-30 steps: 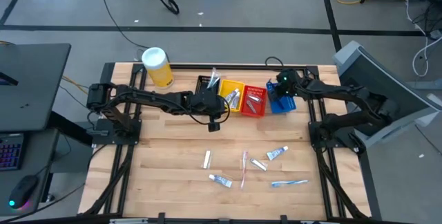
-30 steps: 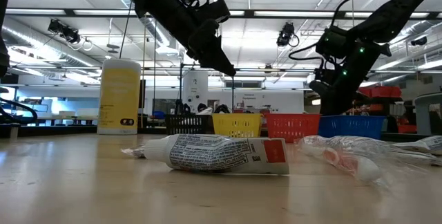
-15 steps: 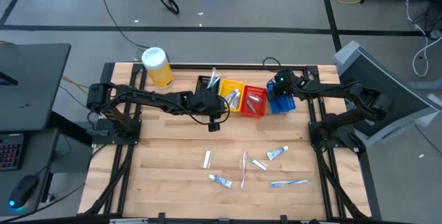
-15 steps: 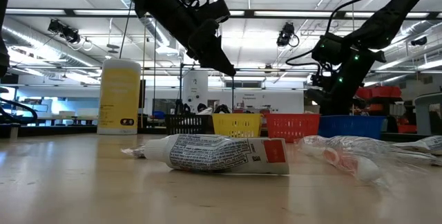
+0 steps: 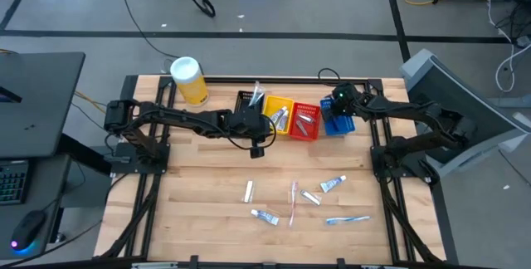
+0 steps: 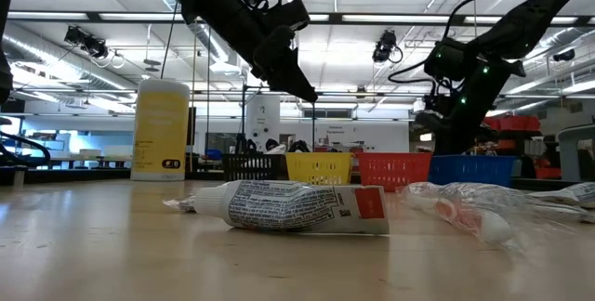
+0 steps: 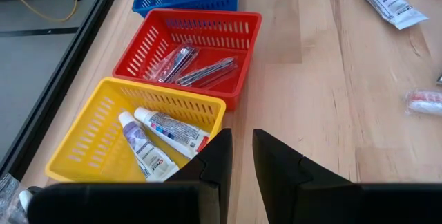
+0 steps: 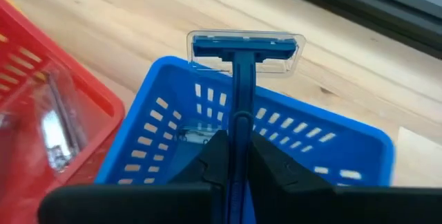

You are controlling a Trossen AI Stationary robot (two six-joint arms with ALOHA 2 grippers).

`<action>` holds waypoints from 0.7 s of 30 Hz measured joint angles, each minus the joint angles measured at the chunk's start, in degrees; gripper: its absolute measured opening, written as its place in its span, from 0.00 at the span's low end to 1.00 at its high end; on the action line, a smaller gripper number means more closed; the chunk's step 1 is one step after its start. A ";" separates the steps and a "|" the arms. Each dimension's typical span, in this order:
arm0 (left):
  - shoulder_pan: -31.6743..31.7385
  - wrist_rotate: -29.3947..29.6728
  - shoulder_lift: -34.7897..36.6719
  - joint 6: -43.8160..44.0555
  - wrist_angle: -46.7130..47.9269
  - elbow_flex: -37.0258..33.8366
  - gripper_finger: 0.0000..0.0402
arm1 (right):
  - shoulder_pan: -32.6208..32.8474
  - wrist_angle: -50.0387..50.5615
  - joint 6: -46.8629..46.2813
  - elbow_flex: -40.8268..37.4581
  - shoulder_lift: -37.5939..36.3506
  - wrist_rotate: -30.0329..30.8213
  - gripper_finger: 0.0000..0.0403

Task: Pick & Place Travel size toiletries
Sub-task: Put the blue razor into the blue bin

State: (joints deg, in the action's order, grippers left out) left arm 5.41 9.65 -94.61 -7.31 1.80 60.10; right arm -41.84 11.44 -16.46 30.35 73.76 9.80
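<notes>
The right gripper's (image 8: pixel 233 156) fingers are pinched on the handle of a blue razor (image 8: pixel 243 52), whose capped head sticks out past the far rim of the blue basket (image 8: pixel 331 148); the gripper hovers directly over that basket at the far right of the basket row. The left gripper's (image 7: pixel 238 156) fingers stand narrowly apart with nothing between them, above the near edge of the yellow basket (image 7: pixel 90 135).

Four small baskets stand in a row along the far side of the wooden table (image 5: pixel 207 178). From left to right they are the black basket (image 5: pixel 246 100), the yellow one, the red basket (image 7: pixel 207 30) and the blue one. The yellow basket holds two small white toothpaste tubes (image 7: pixel 169 128) lying side by side. The red basket holds clear-wrapped slim items (image 7: pixel 200 68) whose kind I cannot tell. A pale wrapped item pokes up out of the black basket.

On the near half of the table the remaining toiletries (image 5: pixel 299 198) lie scattered: several small white tubes and slim wrapped toothbrushes. A yellow canister (image 5: pixel 189 80) with a white lid stands at the far left corner.
</notes>
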 joint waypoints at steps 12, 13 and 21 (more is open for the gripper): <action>0.00 0.00 0.00 0.02 0.02 0.00 0.17 | 5.67 15.21 -10.54 0.00 -7.79 -2.94 0.09; -0.02 0.00 0.00 0.02 0.00 0.00 0.17 | 6.03 15.98 -11.54 0.00 -7.73 -2.97 0.10; -0.02 -0.23 0.00 0.66 0.02 0.00 0.17 | 6.64 15.76 -12.40 0.00 -7.69 -2.83 0.17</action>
State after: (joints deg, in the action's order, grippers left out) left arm 5.39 9.42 -94.61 -6.65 1.83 60.10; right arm -35.20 27.20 -28.86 30.35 66.06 6.97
